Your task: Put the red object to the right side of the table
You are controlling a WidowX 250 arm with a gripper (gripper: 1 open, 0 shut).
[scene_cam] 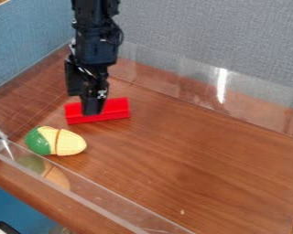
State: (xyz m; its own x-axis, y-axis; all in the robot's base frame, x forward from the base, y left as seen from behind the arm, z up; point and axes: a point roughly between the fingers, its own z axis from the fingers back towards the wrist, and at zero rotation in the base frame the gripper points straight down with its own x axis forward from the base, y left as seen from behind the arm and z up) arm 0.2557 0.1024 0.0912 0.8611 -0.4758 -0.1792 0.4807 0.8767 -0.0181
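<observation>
Blue-grey fabric wall behind.

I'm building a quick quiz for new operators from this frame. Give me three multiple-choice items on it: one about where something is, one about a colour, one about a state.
1. Where on the table does the red object lie?
A. Left part, just behind the egg-shaped toy
B. Against the right wall
C. At the near edge

2. What colours does the egg-shaped toy show?
A. Blue and white
B. Green and yellow
C. All red

3. How do the jaws of the gripper stand?
A. Shut on the toy
B. Shut and empty
C. Open, just above the red object

Answers:
1. A, the block sits left of centre, with the toy in front of it.
2. B, one end is green and the rest yellow.
3. C, the two dark fingers stand apart over the block's left half, with nothing held.
</observation>
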